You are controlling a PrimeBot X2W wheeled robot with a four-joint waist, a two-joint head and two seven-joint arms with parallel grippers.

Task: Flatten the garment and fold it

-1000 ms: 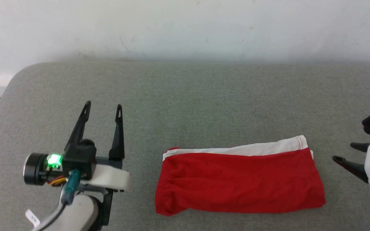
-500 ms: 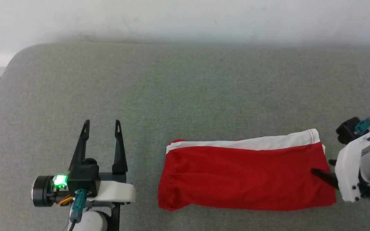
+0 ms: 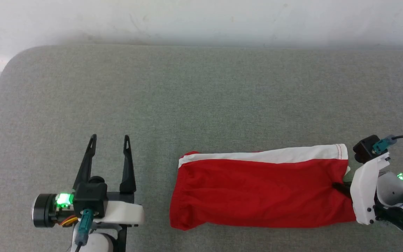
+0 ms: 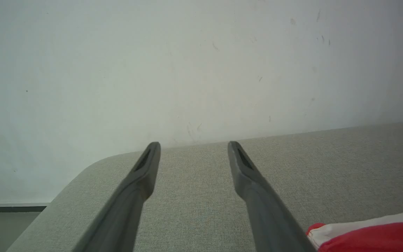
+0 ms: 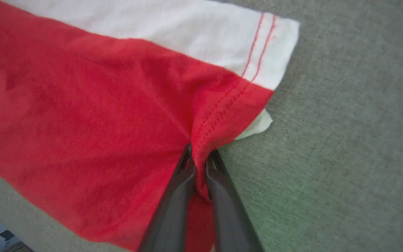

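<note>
Pinching one garment (image 3: 257, 189) hem, right gripper (image 5: 200, 150) fingers; left gripper (image 3: 110, 137) fingers spread, clear of cloth.

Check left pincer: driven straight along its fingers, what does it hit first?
Probably the white wall beyond the far edge of the grey fabric-covered surface; the open left pincer points there over bare fabric. The red shorts with a white side band lie off to its right. Height unclear.

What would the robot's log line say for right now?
right gripper: fingers shut on garment hem | left gripper: fingers open, apart from garment | garment: lying on grey surface
</note>
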